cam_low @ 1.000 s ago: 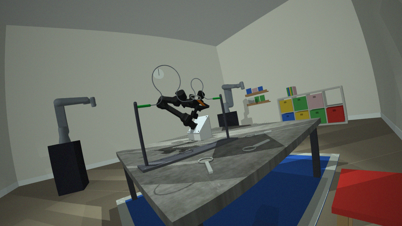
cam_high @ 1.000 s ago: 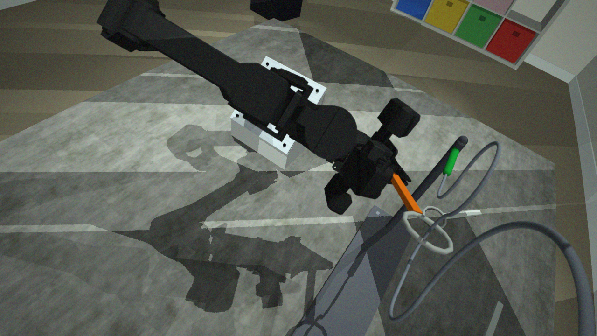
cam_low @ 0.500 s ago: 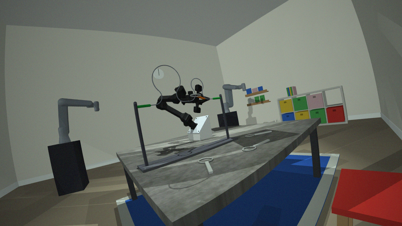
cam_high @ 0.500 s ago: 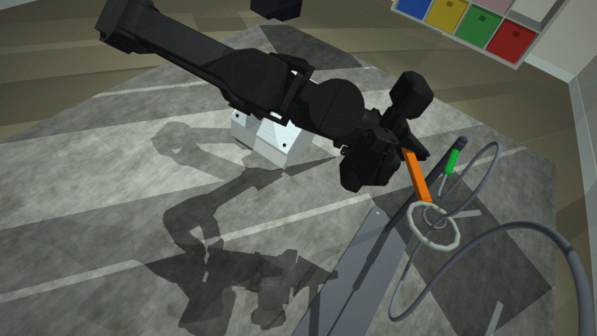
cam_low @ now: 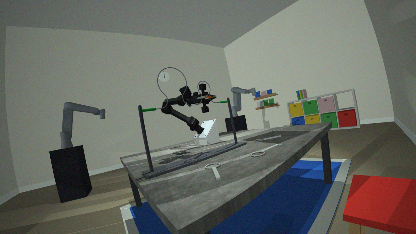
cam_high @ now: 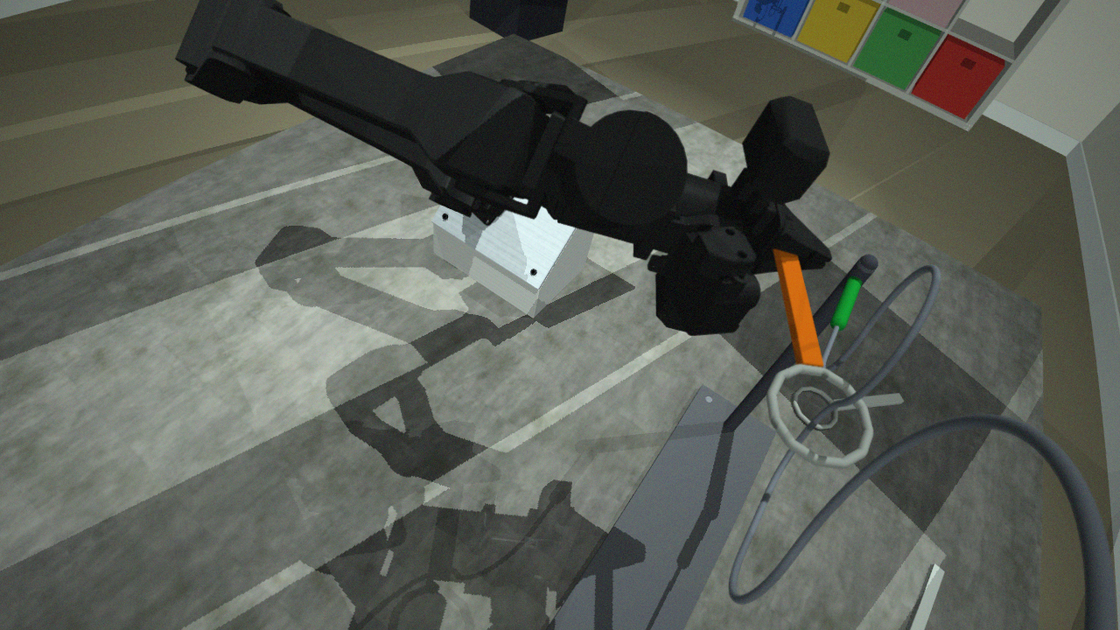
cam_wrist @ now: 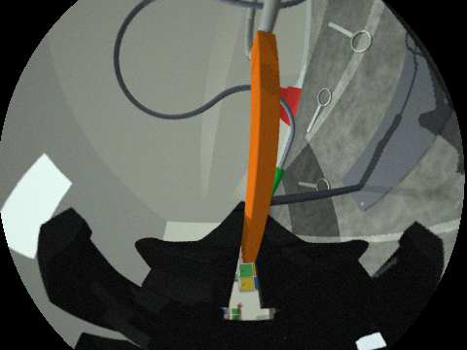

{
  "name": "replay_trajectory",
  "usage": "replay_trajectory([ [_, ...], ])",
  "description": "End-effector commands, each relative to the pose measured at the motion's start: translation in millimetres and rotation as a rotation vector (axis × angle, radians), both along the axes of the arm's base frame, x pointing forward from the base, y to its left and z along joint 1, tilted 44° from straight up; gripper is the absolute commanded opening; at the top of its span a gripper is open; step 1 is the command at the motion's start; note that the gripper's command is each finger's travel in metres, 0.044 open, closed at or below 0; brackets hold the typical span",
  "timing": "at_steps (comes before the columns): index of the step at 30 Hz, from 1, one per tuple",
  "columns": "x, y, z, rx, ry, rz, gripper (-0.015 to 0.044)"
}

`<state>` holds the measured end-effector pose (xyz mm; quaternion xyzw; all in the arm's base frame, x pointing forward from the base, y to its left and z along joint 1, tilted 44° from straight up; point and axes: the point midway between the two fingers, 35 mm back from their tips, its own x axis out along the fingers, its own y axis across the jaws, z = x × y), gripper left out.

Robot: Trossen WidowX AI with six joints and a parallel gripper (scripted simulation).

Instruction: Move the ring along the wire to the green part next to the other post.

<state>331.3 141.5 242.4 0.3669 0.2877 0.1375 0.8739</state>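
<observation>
Claw [cam_high: 785,248] [cam_low: 213,97] [cam_wrist: 247,205] clenched on the orange handle [cam_high: 799,313] [cam_low: 208,97] [cam_wrist: 264,117]; from the wrist we see the handle's near end between the fingers, its length running out ahead of them; ring [cam_high: 773,403] [cam_low: 200,97] at the handle's far end, held off the claw, at the wire's small loop; from above we see the wire [cam_high: 924,321] [cam_low: 186,84] [cam_wrist: 172,117] crossing the ring's opening (we cannot tell if the two touch); near green [cam_high: 846,304] [cam_low: 224,101] [cam_wrist: 277,180] just beyond the fingertips in our exterior view, on the near post [cam_high: 755,391] [cam_low: 232,122] [cam_wrist: 316,195]; far green [cam_low: 149,109] well apart from the claw, past the big loop, at the far post [cam_low: 146,139]; ring on neither green; below the claw, the base [cam_high: 665,501] [cam_low: 197,158] lies along the table [cam_high: 234,391] [cam_low: 232,186]; pale spare rings [cam_low: 257,156] lie flat on it, lower than the claw (three by our count).
</observation>
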Motion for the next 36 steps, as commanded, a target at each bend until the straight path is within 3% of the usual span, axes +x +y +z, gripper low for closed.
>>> replay_trajectory([
  [1, -1, 6, 11, 0.045, -0.006, 0.009, -0.015],
  [36, -5, 26, 46, 0.281, 0.042, 0.012, -0.015],
])
